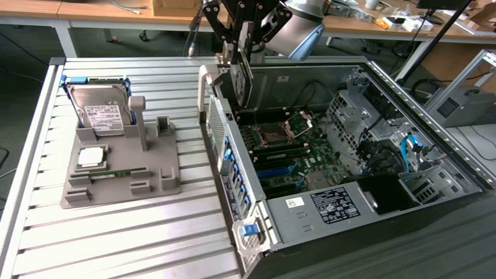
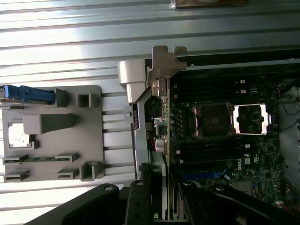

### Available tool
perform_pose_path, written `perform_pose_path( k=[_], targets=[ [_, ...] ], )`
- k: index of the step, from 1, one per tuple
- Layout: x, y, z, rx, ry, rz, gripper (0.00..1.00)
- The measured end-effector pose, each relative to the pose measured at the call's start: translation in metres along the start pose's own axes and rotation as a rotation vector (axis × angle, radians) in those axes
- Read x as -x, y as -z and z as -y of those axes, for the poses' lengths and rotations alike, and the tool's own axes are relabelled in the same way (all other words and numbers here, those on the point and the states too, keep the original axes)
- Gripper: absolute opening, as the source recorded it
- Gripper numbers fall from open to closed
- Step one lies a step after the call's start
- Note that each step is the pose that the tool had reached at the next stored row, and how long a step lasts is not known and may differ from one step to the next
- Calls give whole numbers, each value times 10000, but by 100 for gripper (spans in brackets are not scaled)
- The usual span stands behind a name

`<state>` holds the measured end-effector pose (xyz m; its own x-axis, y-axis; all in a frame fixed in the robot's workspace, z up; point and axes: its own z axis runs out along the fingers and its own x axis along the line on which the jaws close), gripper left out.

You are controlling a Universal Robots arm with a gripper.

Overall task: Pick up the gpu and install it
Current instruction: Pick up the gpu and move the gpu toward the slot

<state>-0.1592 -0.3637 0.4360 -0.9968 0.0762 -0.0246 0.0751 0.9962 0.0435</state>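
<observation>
We see the one end effector (image 1: 241, 52) clamped on the single gpu (image 1: 243, 87), which hangs upright on edge just inside the rear wall of the one open computer case (image 1: 226, 148), while one hard drive (image 1: 101, 113), one CPU (image 1: 90, 156) and one RAM stick (image 1: 112, 172) sit in one grey holder (image 1: 159, 174) on the worktop (image 1: 116, 244).

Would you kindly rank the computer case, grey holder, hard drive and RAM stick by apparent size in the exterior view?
Largest to smallest:
1. computer case
2. grey holder
3. hard drive
4. RAM stick, a thin strip
</observation>
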Motion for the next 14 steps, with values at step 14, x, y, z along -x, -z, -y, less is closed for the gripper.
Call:
perform_pose_path(
  k=[14],
  targets=[
    [21, -26, 15, -52, 2, 4, 27]
  ],
)
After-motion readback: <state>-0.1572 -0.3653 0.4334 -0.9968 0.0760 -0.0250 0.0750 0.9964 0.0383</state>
